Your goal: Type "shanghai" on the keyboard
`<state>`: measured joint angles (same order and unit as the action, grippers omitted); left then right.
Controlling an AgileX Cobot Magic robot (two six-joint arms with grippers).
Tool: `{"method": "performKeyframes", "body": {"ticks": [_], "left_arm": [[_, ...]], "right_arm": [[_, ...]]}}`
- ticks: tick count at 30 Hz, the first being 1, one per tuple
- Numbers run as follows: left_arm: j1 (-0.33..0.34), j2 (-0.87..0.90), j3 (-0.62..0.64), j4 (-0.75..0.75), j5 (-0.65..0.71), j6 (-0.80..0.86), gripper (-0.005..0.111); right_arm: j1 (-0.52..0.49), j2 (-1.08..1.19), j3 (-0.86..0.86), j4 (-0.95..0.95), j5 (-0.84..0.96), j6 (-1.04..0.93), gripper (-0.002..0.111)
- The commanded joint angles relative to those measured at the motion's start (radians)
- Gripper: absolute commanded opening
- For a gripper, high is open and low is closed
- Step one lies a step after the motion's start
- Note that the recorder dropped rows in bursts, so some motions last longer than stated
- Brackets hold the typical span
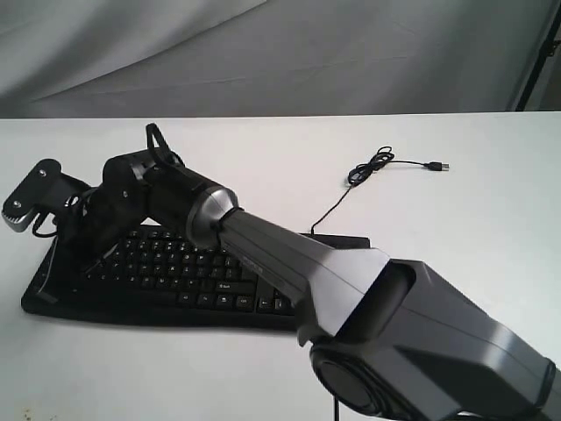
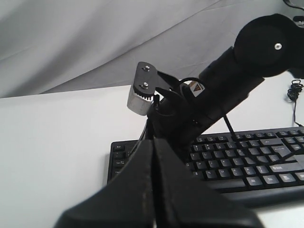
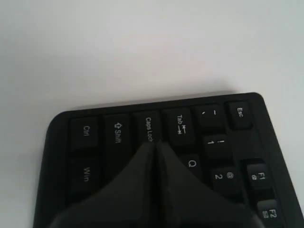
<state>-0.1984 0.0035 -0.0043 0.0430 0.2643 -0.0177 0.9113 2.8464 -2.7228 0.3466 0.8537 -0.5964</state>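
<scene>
The black keyboard [image 1: 188, 282] lies on the white table at the left. My right arm reaches across it from the lower right. Its gripper [image 1: 91, 255] is shut and empty, pointing down at the keyboard's left end. In the right wrist view the shut fingertips [image 3: 155, 144] sit just below the Caps Lock key [image 3: 149, 127], beside Q [image 3: 192, 164]; the keys under the fingers are hidden. In the left wrist view my left gripper [image 2: 153, 141] is shut and empty, in front of the keyboard [image 2: 247, 167], facing the right arm's wrist [image 2: 180, 111]. It does not show in the exterior view.
The keyboard's thin black USB cable [image 1: 372, 167] runs back over the table [image 1: 456, 219] in a small coil, plug end lying loose. A grey cloth backdrop [image 1: 263, 53] hangs behind the table. The right arm's bulky links [image 1: 394, 316] fill the foreground.
</scene>
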Motion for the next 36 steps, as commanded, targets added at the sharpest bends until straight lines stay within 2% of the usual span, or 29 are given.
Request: {"method": "performKeyframes", "body": {"ticks": [1,36], "left_arm": [[-0.004,-0.003,0.004,0.001,-0.005,0.0,0.0],[-0.004,-0.003,0.004,0.001,-0.005,0.0,0.0]], "right_arm": [[-0.004,0.008,-0.006,-0.001,0.001,0.01,0.0],[-0.008,-0.016,-0.008,-0.078,-0.011,0.029,0.0]]}}
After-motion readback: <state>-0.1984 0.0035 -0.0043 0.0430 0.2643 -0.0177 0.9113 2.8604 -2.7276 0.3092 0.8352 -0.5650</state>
